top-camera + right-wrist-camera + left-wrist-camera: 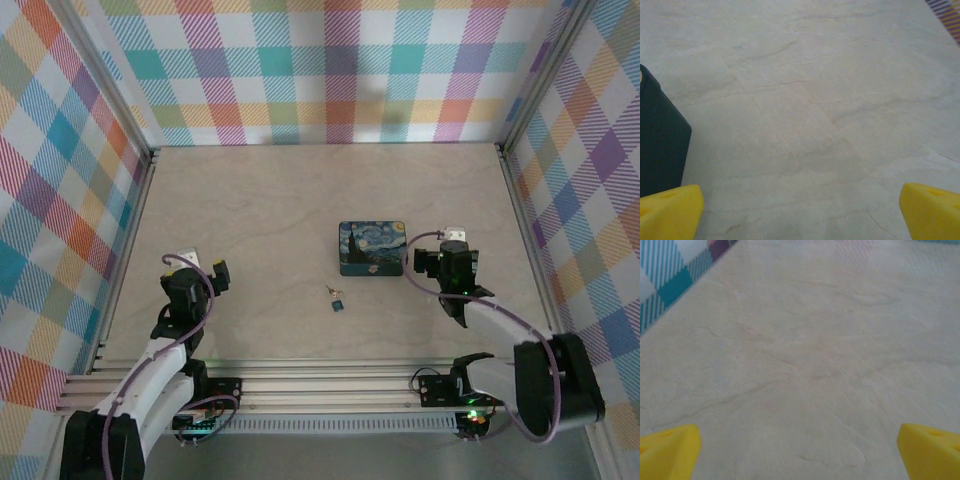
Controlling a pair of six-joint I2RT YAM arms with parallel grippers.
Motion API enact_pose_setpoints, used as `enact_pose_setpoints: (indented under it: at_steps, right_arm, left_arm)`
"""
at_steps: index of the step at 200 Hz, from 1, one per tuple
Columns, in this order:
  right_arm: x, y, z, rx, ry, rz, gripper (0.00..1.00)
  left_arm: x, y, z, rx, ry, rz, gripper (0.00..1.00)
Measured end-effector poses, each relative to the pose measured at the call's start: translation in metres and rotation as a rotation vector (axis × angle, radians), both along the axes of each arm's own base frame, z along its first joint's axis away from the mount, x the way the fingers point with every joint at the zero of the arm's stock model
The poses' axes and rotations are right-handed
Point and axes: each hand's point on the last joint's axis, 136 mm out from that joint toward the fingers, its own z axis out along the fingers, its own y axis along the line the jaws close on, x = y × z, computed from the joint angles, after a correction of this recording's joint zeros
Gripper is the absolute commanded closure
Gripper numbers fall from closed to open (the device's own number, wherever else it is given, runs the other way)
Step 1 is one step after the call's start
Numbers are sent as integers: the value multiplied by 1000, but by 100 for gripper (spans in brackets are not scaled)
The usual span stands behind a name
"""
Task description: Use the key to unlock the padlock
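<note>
A small metal item with a blue part (335, 298), too small to tell whether it is key or padlock, lies on the table between the arms. A tiny pale speck (371, 268) sits at the front edge of the dark blue painted tin (372, 248); I cannot tell what it is. My left gripper (205, 264) hovers at the left, far from both, open, with bare table between its yellow fingertips (667, 450). My right gripper (438, 248) stands open just right of the tin, whose dark corner (660, 145) shows beside the left of its yellow fingertips (670, 210).
The pale marble-patterned table (260, 210) is fenced by checked cloth walls and metal rails on three sides. Open surface stretches behind the tin and to the left.
</note>
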Motion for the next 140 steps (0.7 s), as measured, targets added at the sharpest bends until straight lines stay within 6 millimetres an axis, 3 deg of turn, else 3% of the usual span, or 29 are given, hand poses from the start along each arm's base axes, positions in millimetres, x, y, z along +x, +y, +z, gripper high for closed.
enact_pose_setpoints:
  at_steps: [38,87,117,140]
  right_arm:
    - [22,7,-1,30,-63,53,0]
    - [47,-10,-6,63,-113,57,0]
    - [51,-14,-23,88,-89,65,0]
    - [53,-14,-20,104,-99,72,0]
  left_arm:
    - [13,8,0,-23,-52,17,0]
    - [41,-9,-16,-37,-6,-82,0]
    - [61,-16,-12,-46,-24,-123,0]
    - [75,-20,-11,-54,-36,-140,0]
